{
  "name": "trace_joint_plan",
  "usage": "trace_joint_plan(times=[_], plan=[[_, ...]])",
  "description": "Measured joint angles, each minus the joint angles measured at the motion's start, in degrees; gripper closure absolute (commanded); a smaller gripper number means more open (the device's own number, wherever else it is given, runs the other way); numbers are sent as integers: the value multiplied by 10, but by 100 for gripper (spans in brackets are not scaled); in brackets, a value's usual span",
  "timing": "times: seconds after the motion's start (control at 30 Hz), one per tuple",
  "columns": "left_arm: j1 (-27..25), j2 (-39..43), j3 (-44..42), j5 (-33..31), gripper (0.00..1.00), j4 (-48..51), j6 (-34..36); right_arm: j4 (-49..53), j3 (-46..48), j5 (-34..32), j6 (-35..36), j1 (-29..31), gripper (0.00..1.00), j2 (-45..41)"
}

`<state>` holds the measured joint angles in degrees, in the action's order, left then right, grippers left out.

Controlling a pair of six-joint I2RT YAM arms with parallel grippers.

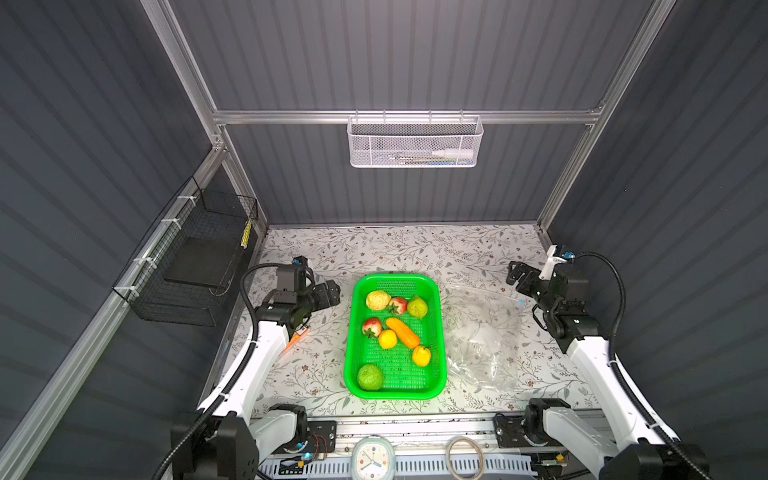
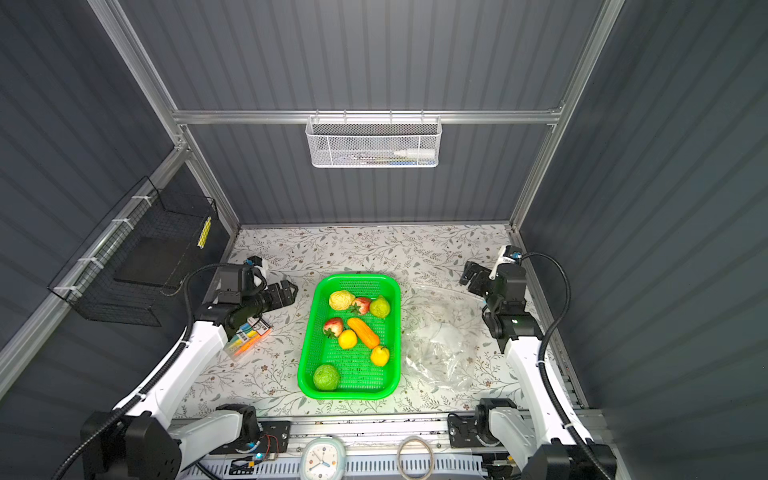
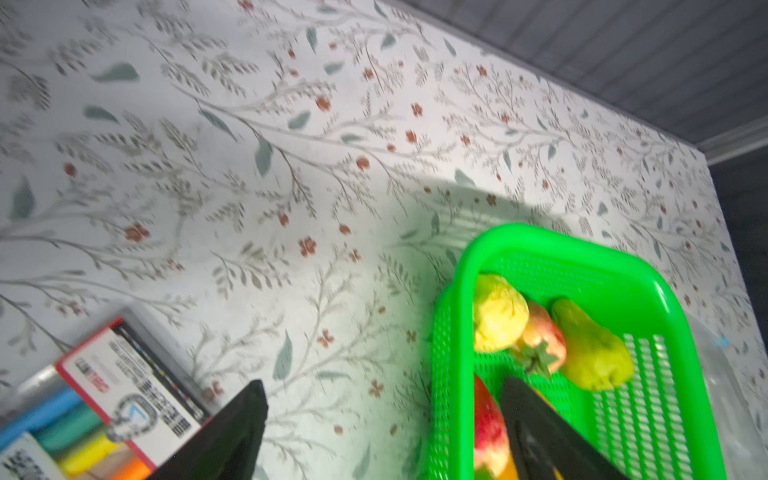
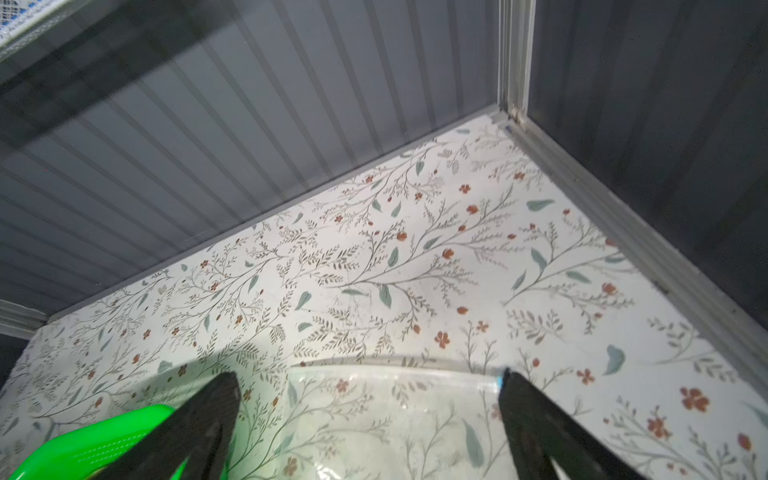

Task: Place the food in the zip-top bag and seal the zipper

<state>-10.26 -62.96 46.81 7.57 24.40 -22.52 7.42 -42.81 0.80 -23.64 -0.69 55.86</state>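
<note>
In the centre of both top views: the green basket (image 1: pixel 350 328) stands on the flowered desk (image 1: pixel 316 257); its long side runs from the lower to the upper part of the frame; all eight pieces of the food lie inside it
Food, upper end of the basket: a pale yellow leafy ball (image 1: pixel 377 300); a strawberry (image 1: pixel 398 305) touching it; a yellow-green pear-shaped fruit (image 1: pixel 417 307) just beside the strawberry
Food, middle of the basket: a second strawberry (image 1: pixel 372 327) near the left wall; the long orange piece (image 1: pixel 402 332) lying slanted; a round yellow fruit (image 1: pixel 387 339) touching it; another yellow fruit (image 1: pixel 421 355) at its lower tip, near the right wall
Food, lower left corner of the basket: a green leafy ball (image 1: pixel 370 377), apart from the others
Zip-top bag (image 1: pixel 484 357): right of the basket in the frame; flat and crinkled on the desk, just beside the basket's right wall
Zipper (image 4: pixel 395 368): along the bag's upper edge in both top views; its light-blue slider (image 1: pixel 521 302) is at the right end; I cannot tell if the strip is pressed together
Left tool (image 1: pixel 335 292): left of the basket's upper end, apart from the rim; its fingers (image 3: pixel 232 432) stand wide apart with nothing between them
Right tool (image 1: pixel 514 274): upper right of the bag, near the slider; jaws spread wide, holding nothing; in the right wrist view the bag's mouth edge shows between the two fingers
Marker pack (image 2: pixel 249 336): on the desk under the left arm, well apart from the basket
Lower edge of the frame: a small clock (image 1: pixel 372 459)
</note>
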Motion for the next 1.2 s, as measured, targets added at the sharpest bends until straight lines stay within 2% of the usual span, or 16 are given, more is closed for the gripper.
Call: trace_joint_plan(times=[0.23, 0.4, 0.6, 0.77, 1.0, 1.1, 1.2], plan=[[-79, 44, -21, 32, 13, 43, -47, 36, 10, 51, -49, 0, 1, 9], [-102, 41, -47, 40, 17, 48, -51, 40, 13, 67, -64, 0, 1, 8], [-128, 21, -59, 30, 31, 47, -55, 45, 14, 68, -70, 0, 1, -4], [-159, 0, -62, 18, 50, 32, -66, 46, 14, 68, -70, 0, 1, -7], [-169, -11, -62, -1, 70, 13, -76, 49, 13, 82, -61, 0, 1, 7], [-172, -21, -62, -5, 74, 4, -78, 57, 13, 90, -55, 0, 1, 17], [-172, -30, -62, -5, 73, -4, -77, 64, 12, 96, -49, 0, 1, 24]])
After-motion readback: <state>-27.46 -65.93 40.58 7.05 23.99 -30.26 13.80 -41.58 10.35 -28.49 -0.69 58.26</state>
